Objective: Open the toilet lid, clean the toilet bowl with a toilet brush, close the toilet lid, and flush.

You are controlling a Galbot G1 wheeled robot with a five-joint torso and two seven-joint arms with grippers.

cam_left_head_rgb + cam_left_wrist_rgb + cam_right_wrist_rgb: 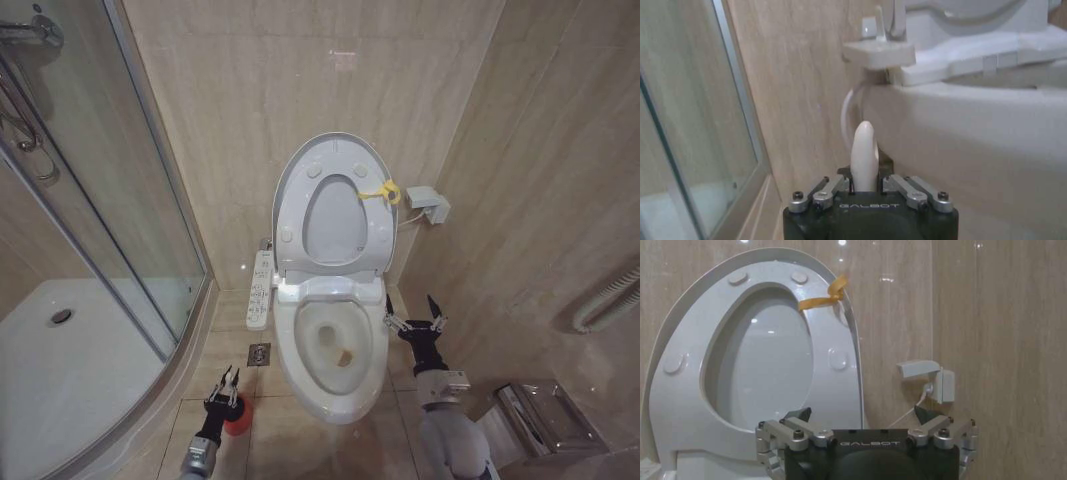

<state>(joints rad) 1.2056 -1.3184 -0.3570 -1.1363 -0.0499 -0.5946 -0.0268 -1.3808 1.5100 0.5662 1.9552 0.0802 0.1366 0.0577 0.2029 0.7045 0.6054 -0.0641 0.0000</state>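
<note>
The toilet lid (335, 160) already stands upright against the back wall, with the seat (300, 225) raised flat against it and the yellow tag (380, 192) at its rim, at about 2 o'clock on the lid. The toilet bowl (335, 390) lies open below, a yellowish stain showing in its basin. So the opening looks done, and the step in hand appears to be fetching the brush.

The left gripper (224, 385) hangs low over the floor at about 9 o'clock from the bowl, right above the red holder (238, 420). In the left wrist view the white handle of the toilet brush (863, 155) rises between the fingers (830, 190), which sit close against its sides; whether they are truly pinching it or only bracketing it is hard to tell, though a grip looks likely. The button panel (260, 290) runs along the bowl's near flank just beyond.

The right gripper (414, 312) waits at about 3 o'clock from the bowl, its fingers spread wide and holding nothing, facing the raised lid and the wall socket (428, 204).

To do this step well, the handle should be held firmly and low, then drawn straight up so the holder does not tip or drag along. The lift should clear the button panel and the bowl's rim before swinging inward, and the right arm is best kept clear of the basin.
</note>
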